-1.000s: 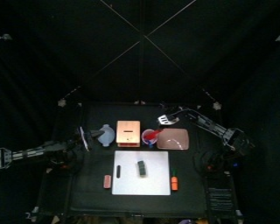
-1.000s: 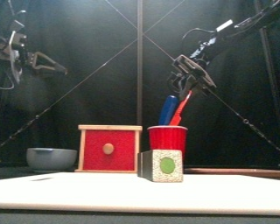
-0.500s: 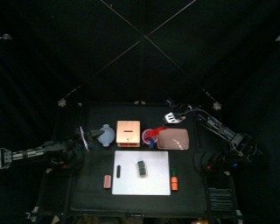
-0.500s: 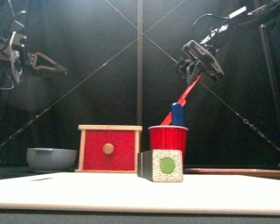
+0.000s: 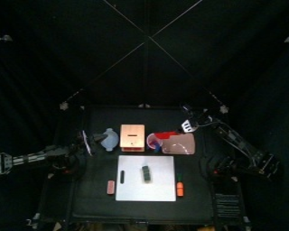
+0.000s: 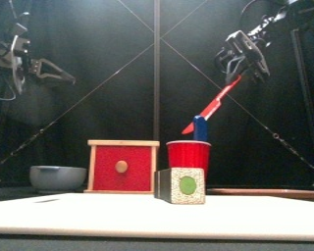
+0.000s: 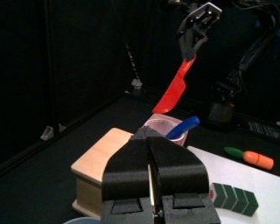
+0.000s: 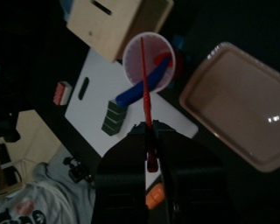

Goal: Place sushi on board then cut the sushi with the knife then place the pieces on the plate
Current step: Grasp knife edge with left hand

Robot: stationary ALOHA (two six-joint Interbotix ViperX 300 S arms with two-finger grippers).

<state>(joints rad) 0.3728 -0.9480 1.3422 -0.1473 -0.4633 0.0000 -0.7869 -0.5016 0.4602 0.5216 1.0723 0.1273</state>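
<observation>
Black table [image 5: 105,117], shown from above and from its front edge.

Left arm [image 5: 26,161] at the table's left side, well apart from the objects. Left gripper [image 7: 150,144] held high, jaws pressed flat against each other.

Right arm [image 5: 237,144] reaching in from the right. Right gripper [image 6: 238,69] high above the red cup, jaws clamped on the upper end of the red knife.

White cutting board [image 5: 159,185] at the table's front middle.

Pink tray [image 5: 183,144] just behind the board's right back corner.

Pale wooden box [image 5: 134,135] with a red drawer front, behind the board and left of the cup.

Blue-grey bowl [image 5: 107,138] left of the box.

Red cup [image 6: 187,157] between box and tray, just beside both.

Toy sushi roll [image 5: 144,170] near the board's middle, lying front to back. Dark green outside; near end face pale with a green centre in the front view.

Red knife [image 6: 215,103] hanging slantwise from the right gripper. Lower end above the cup's rim, close to the top of the blue knife; contact between the two not discernible.

Blue knife [image 6: 199,127] standing in the cup.

Orange toy food [image 5: 180,189] just beside the board's right edge. Reddish toy food [image 5: 111,187] just beside its left edge.
</observation>
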